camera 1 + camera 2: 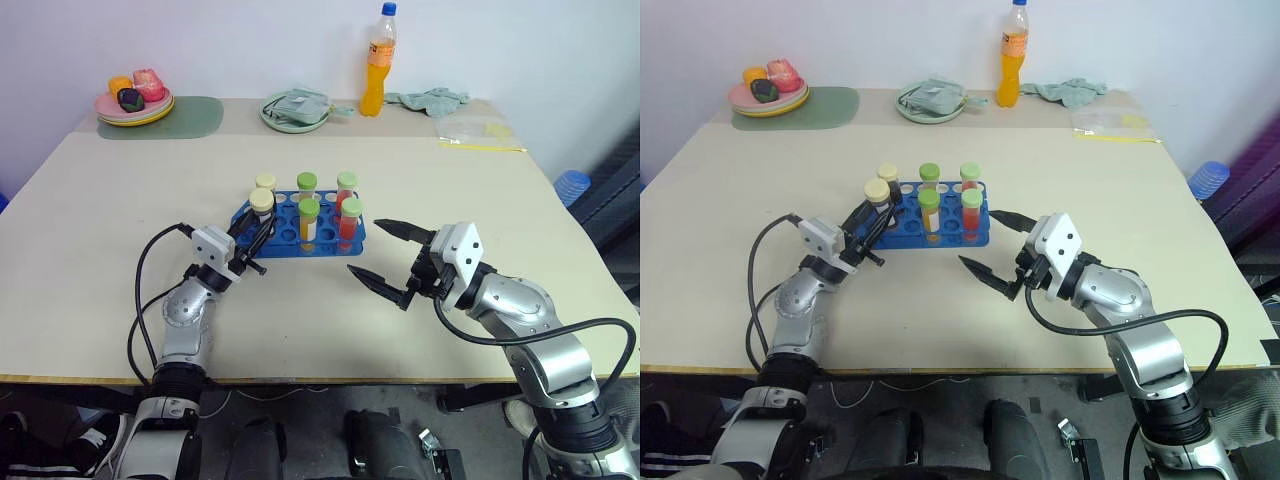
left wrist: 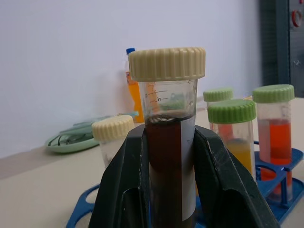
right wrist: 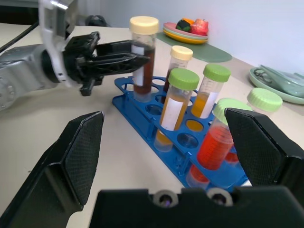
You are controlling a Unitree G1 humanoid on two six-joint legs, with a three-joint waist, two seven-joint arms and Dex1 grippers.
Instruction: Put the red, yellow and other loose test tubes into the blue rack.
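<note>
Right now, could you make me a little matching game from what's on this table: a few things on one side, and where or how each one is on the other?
Things:
1. left pincer
2. right pincer
3. tall plastic bottle of orange drink
4. bright blue plastic test-tube rack

States or places:
A. open, holding nothing
B. standing at the table's far edge by the wall
C. shut on a cream-capped tube of dark brown liquid
D. holding several capped tubes upright

Pairs: 1-C, 2-A, 3-B, 4-D

front: bare table [image 1: 320, 320] | obstacle: blue rack [image 1: 352, 240], capped tubes [image 1: 309, 210] | behind: probably free
</note>
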